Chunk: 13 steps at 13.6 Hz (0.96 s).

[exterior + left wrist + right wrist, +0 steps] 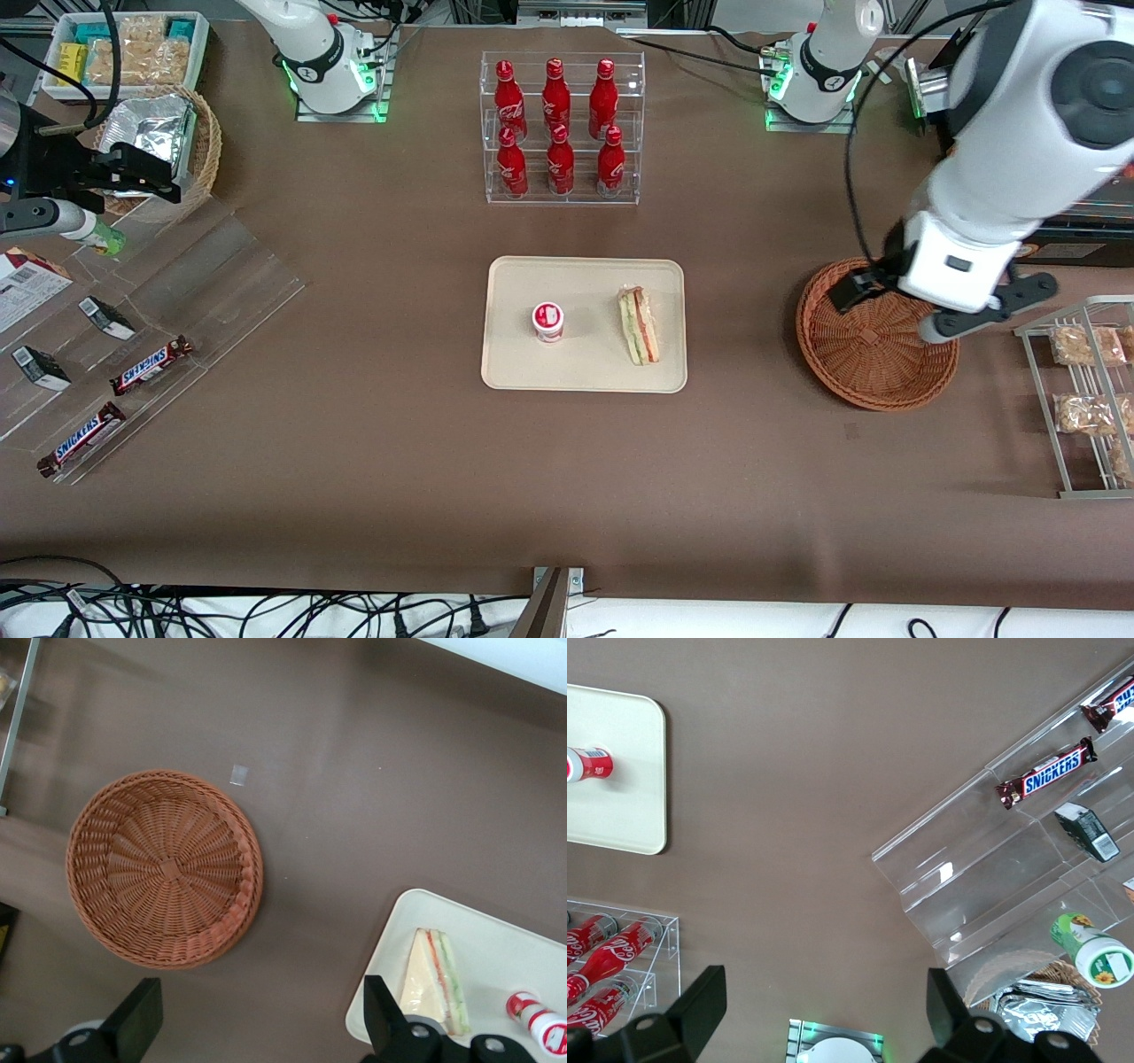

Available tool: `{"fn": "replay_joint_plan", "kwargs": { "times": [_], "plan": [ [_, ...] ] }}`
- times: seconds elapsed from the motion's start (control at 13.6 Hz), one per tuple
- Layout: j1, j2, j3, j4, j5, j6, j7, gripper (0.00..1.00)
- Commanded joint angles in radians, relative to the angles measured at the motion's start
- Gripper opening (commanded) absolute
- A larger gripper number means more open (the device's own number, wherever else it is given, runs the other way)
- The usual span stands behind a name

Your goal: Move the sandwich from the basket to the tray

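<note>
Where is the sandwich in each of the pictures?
Front view: the sandwich lies on the cream tray, beside the small red-and-white cup.
Left wrist view: the sandwich lies on the tray's edge, near the open gripper, apart from the empty wicker basket.
Right wrist view: not in it.
Shared landmark: the cream tray, seen in all three views.

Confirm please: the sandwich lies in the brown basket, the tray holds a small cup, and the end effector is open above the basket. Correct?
Not quite. The sandwich lies on the tray beside the cup; the basket is empty, as the front view shows. The end effector is indeed open above it.
</note>
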Motion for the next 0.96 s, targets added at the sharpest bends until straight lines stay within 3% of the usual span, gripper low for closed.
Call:
{"fn": "replay_joint_plan", "kwargs": {
  "times": [0.0,0.44,0.89],
  "plan": [
    [0.000,-0.099,0.127,-0.065,-0.101,-0.014,0.229,1.00],
    [0.006,-0.144,0.183,-0.071,-0.108,-0.089,0.642,1.00],
    [0.000,-0.136,0.181,-0.076,-0.106,-0.089,0.659,1.00]
  ]
}}
